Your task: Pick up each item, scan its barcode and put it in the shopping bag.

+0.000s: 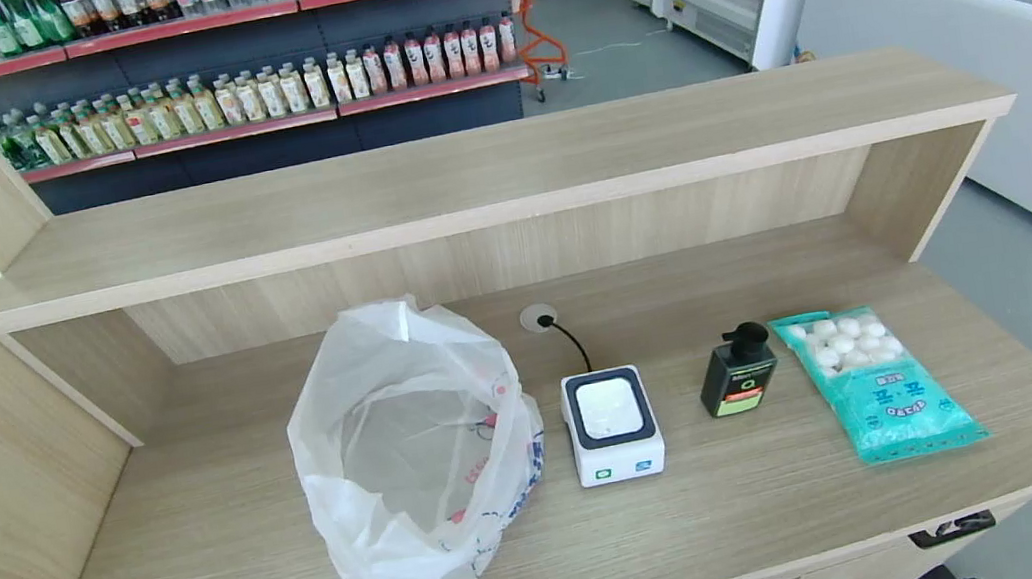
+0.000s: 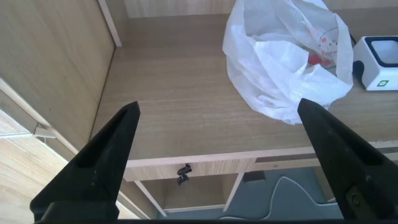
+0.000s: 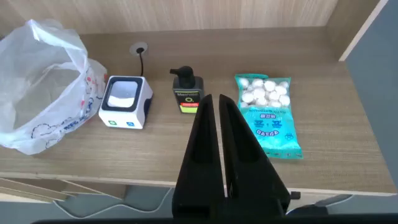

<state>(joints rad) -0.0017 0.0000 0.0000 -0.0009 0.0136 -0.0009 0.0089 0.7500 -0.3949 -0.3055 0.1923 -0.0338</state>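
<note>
Left gripper (image 2: 219, 104): spread wide, holding nothing, near the bag (image 2: 286, 56).
Right gripper (image 3: 215, 98): fingers pressed together, holding nothing, touching nothing.

White translucent bag (image 1: 418, 455), red-blue print; white scanner (image 1: 612, 424); dark green bottle (image 1: 738, 375); teal packet (image 1: 898, 399).

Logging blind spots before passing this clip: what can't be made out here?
Barcodes on the pump bottle and teal packet: head view, too small to find.
Bottom of the shopping bag: left wrist view, hidden by its own folds.
Part of the scanner: left wrist view, cut off by the edge.
Some counter: right wrist view, behind the right gripper.
</note>
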